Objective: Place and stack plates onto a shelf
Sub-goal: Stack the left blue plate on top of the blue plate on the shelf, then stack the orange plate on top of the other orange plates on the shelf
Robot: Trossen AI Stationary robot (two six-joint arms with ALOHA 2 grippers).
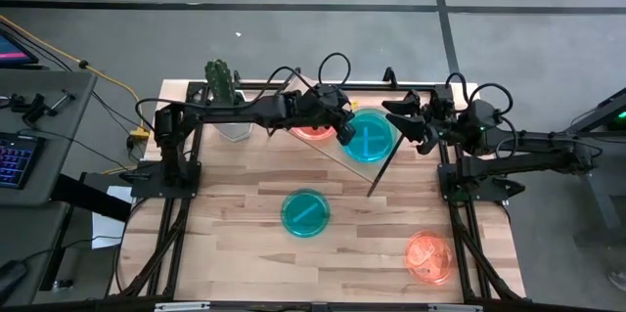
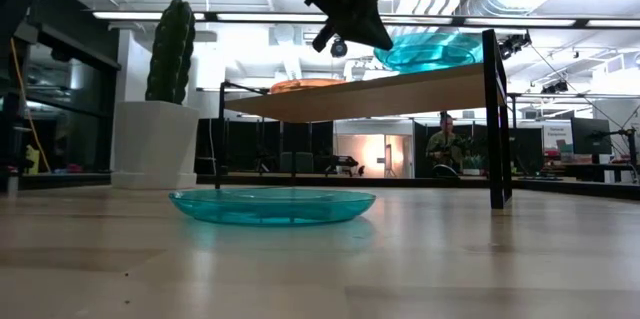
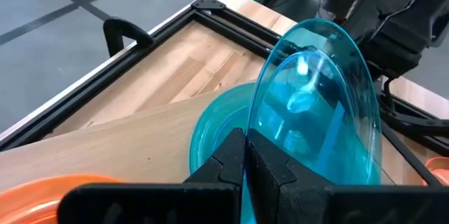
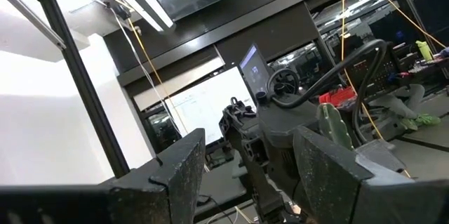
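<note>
A: Left gripper (image 1: 344, 128): clamped or spread?

B: Clamped. Fingers (image 3: 273, 175) pressed together on the rim of a teal plate, the held plate (image 1: 372, 138). Reaches in from the left, above the shelf (image 2: 400, 89).

A: And the held plate's pose?

B: Tilted steeply, close to standing on edge in the left wrist view. Over the right half of the shelf.

A: Anything under it?

B: A second teal plate, the lower plate (image 3: 214, 136), flat on the shelf board directly beneath. Cannot tell whether the two touch.

A: More on the shelf?

B: One orange plate, the shelf orange (image 1: 311, 132), flat, just beside the teal pair on the side toward the cactus (image 1: 221, 79). Half hidden under the left arm from above; clearer from table height, resting on the board.

A: Down on the table?

B: Two plates, well apart. Table teal (image 1: 305, 212) near the middle, in front of the shelf, bar mark slanted across its face. Table orange (image 1: 428, 256) toward the front right corner.

A: Right gripper (image 1: 403, 122)?

B: Fingers (image 4: 184, 171) part open, nothing between them. Hangs near the right end of the shelf, close beside the held plate but apart from it.

A: Beyond the table?

B: A person (image 2: 443, 144), far off in the room, seen under the shelf.
</note>
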